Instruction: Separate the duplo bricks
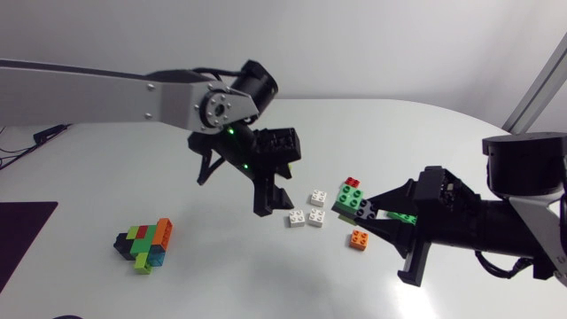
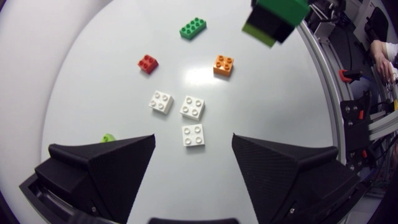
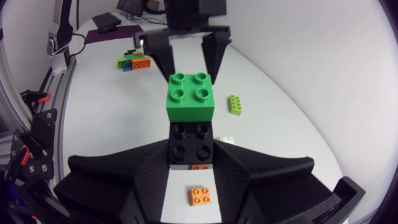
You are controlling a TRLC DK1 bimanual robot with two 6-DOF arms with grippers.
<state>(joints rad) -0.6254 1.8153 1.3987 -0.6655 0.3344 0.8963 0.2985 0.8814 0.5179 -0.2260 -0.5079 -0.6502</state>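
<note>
The right gripper (image 3: 191,163) is clamped on a stack (image 3: 190,112), a green brick on top of a black one, with its fingers pressed to the black brick's two sides. The stack is held clear of the table (image 1: 106,177), over its right half. An orange brick (image 3: 200,195) lies on the table under the gap between those fingers. A long green brick (image 3: 236,104) lies beside the stack and is partly hidden by the right gripper in the head view. A red brick (image 1: 353,182) sits just beside the stack in the head view. The left gripper (image 2: 193,142) hangs wide open with nothing in it, to the left of the stack, above three white bricks (image 2: 193,107). These lie close together without touching, and in the left wrist view one of them shows between the fingertips. A cluster (image 1: 146,244) of joined coloured bricks lies well apart on the table's left half; from the right wrist it shows beyond the left gripper.
</note>
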